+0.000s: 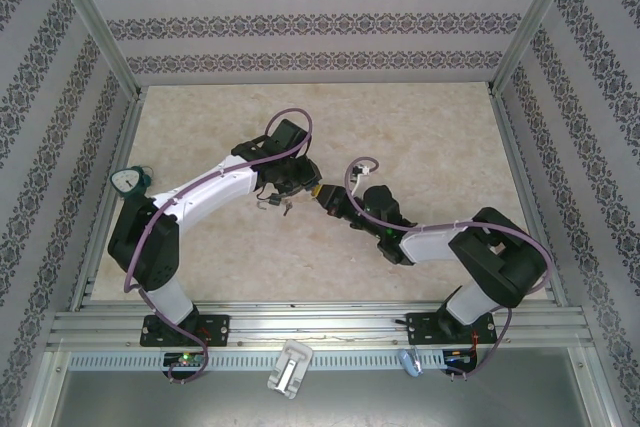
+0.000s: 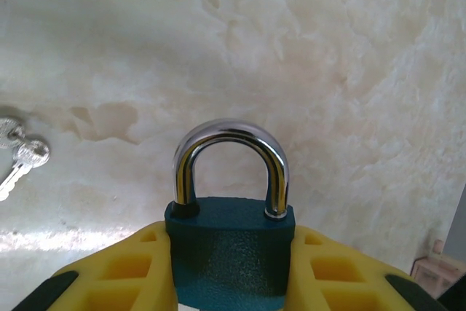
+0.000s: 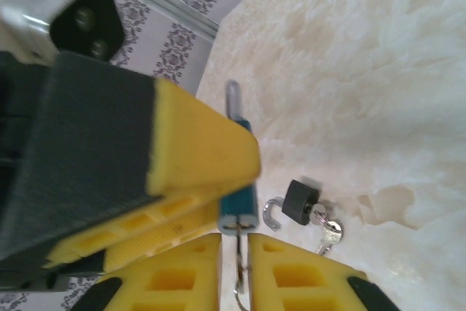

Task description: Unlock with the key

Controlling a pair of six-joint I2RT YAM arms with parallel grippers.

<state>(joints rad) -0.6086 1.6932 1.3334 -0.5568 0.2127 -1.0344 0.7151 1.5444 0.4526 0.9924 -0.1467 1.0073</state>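
Note:
My left gripper [image 2: 231,267] is shut on a blue padlock [image 2: 231,253], its yellow fingers [image 2: 138,267] pressing both sides of the body. The chrome shackle [image 2: 231,136] points away from the camera, with both legs down in the body. In the right wrist view the padlock [image 3: 239,205] is seen from its keyhole end, and a key [image 3: 240,253] is stuck into it. My right gripper [image 3: 234,267] stands around the key with a narrow gap showing beside the blade. Both grippers [image 1: 285,187] [image 1: 335,205] meet above mid-table.
A small black padlock [image 3: 300,202] with its shackle swung open lies on the marble table, with a bunch of keys [image 3: 326,229] in it. Those keys [image 2: 22,154] lie left of the blue padlock. Patterned walls and metal rails [image 1: 110,197] ring the table.

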